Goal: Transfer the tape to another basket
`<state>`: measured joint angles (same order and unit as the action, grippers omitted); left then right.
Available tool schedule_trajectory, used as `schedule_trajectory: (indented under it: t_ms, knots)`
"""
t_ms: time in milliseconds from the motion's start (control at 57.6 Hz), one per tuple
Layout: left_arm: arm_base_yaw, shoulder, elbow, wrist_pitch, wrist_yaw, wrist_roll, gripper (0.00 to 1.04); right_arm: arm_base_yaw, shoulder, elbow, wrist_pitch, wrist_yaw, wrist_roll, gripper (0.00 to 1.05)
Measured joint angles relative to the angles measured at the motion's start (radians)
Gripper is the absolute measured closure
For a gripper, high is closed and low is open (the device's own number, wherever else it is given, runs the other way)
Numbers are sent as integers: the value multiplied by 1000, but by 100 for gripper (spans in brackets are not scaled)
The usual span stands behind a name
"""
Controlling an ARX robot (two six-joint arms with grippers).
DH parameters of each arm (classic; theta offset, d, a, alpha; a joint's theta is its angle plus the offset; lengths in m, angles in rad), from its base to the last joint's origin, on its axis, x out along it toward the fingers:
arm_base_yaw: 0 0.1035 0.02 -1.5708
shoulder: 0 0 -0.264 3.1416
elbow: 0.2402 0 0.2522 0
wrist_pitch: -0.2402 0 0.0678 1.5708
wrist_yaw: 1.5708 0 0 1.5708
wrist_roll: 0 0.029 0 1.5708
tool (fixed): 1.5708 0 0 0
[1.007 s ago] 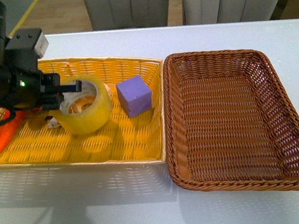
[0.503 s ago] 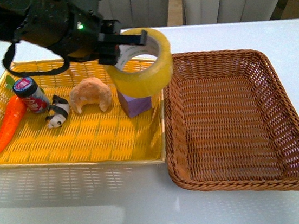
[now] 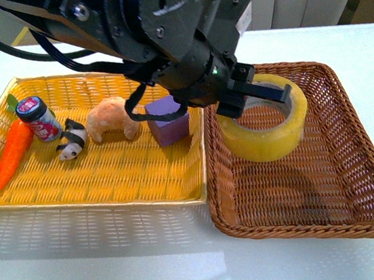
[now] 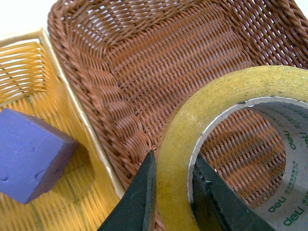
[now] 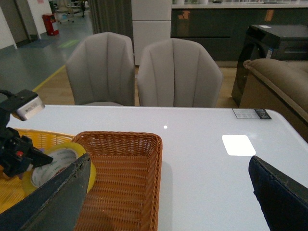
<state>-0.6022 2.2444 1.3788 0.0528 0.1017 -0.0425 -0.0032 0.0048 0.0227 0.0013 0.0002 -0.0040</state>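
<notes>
The tape (image 3: 266, 137), a wide yellowish roll with a white printed core, hangs tilted just above the left part of the dark brown wicker basket (image 3: 373, 151). My left gripper (image 3: 263, 93) is shut on the roll's wall, one finger inside the ring and one outside. In the left wrist view the tape (image 4: 211, 101) sits between the black fingers of the left gripper (image 4: 174, 159), over the brown basket (image 4: 96, 72). My right gripper (image 5: 171, 202) is open and empty, above the table to the right of the brown basket (image 5: 156, 159). The right wrist view also shows the tape (image 5: 45, 166).
The yellow woven basket (image 3: 110, 183) stands to the left against the brown one. It holds a purple cube (image 3: 168, 118), a croissant (image 3: 112, 116), a panda toy (image 3: 71, 139), a small jar (image 3: 39, 118) and a carrot (image 3: 11, 153). Grey chairs (image 5: 139, 72) stand behind the table.
My left arm has carried the tape up out of the yellow basket, rightward over its rim and down over the brown basket. The croissant and other items are now uncovered.
</notes>
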Motion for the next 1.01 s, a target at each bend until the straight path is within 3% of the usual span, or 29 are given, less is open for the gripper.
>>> schedule_trajectory:
  t_ms: [469,729,885,1007]
  knots:
    - [-27,98,108,-18,9,-47,88,0,0,0,0,0,0,9]
    - [-28,101,116,-3,32,-86,42,0,0,0,0,0,0,9]
    - [-5,34,16,51,40,-91,10,0,0,0,0,0,0,9]
    - [43,-74,-95,116,45,-84,9,0,0,0,0,0,0,9]
